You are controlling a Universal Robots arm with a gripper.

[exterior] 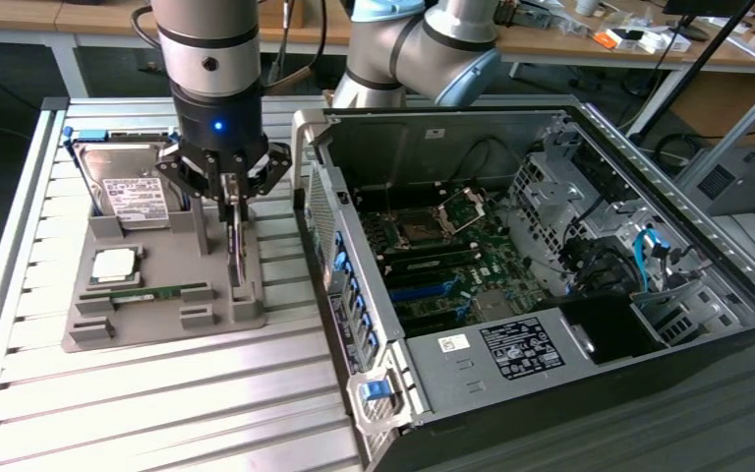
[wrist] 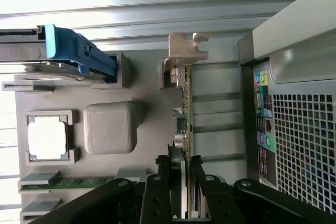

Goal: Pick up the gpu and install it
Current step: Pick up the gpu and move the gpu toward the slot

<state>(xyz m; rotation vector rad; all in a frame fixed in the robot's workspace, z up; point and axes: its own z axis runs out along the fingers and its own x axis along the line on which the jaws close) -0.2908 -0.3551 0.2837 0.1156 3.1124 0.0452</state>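
The gpu (exterior: 235, 254) stands on edge as a thin green card over the right side of the grey holder tray (exterior: 154, 329). My gripper (exterior: 231, 202) comes straight down on its upper edge, with the jaws shut against both faces of the card. In the wrist view the gpu (wrist: 187, 114) runs edge-on away from my gripper (wrist: 181, 162), with its silver end bracket (wrist: 185, 50) at the far end and the black cooler on one face. I cannot tell whether the card still rests in its slot or hangs just above it.
On the tray lie a silver hard drive (exterior: 135, 197) with a white label, a CPU (exterior: 115, 264) and a RAM stick (exterior: 154, 293). The open PC case (exterior: 554, 324) lies at the exterior view's right, its motherboard (exterior: 436, 246) exposed. The case's rear wall (wrist: 299, 129) is close beside the card.
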